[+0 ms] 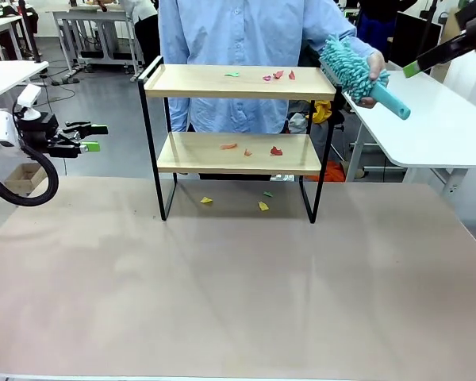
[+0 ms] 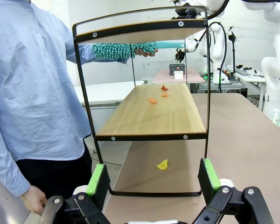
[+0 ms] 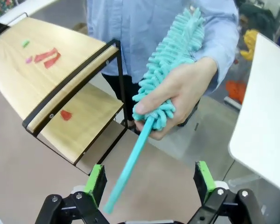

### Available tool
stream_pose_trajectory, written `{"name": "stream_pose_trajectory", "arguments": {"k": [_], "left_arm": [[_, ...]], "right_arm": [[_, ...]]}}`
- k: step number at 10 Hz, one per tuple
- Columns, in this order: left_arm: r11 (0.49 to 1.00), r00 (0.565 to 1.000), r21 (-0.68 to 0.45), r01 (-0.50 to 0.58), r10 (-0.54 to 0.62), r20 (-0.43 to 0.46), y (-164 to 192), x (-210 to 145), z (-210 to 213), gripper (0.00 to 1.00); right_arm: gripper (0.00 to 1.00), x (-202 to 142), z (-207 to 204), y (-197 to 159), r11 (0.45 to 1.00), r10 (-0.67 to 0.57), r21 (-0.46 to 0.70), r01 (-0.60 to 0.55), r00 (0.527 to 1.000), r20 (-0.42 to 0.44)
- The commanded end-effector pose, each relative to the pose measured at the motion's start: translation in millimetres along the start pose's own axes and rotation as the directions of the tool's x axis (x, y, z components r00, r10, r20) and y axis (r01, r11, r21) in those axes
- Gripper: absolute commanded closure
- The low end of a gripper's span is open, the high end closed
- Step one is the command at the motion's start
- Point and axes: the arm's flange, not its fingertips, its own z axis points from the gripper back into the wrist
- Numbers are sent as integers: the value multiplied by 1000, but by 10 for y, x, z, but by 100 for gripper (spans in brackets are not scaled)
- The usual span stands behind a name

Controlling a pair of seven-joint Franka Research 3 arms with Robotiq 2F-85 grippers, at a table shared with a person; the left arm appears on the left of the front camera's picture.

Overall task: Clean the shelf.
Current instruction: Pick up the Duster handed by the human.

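Handover judged in hand: duster (image 3: 170, 60) offered by person's hand (image 3: 177, 98), teal handle (image 3: 130, 158) aimed at right gripper (image 3: 149, 176), jaws spread wide, nothing held. Handle to be centred between pads, clamped firmly; smooth plastic judged slippery, head fluffy. Left gripper (image 2: 153, 173) spread, empty. Shelf (image 1: 206, 82) set at table (image 1: 238, 302) far middle: pale wood boards, black frame, paper scraps (image 1: 278, 75) scattered.

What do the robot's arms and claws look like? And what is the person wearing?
The left arm is white, with a thick black cable looping under it. The left gripper is black, with two thin fingers tipped by bright green pads. The right gripper looks the same. The person wears a light blue long-sleeved shirt.
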Motion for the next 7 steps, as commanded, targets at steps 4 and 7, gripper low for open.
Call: {"name": "stream_pose_trajectory", "arguments": {"k": [4,7], "left_arm": [[1000,1000,0,5,-5,-7,2,30,-10,0],[1000,1000,0,5,-5,-7,2,30,-10,0]], "right_arm": [[0,-10,-302,227,996,-87,-19,85,989,-116],[0,-63,-465,216,994,-109,-34,105,982,-157]]}}
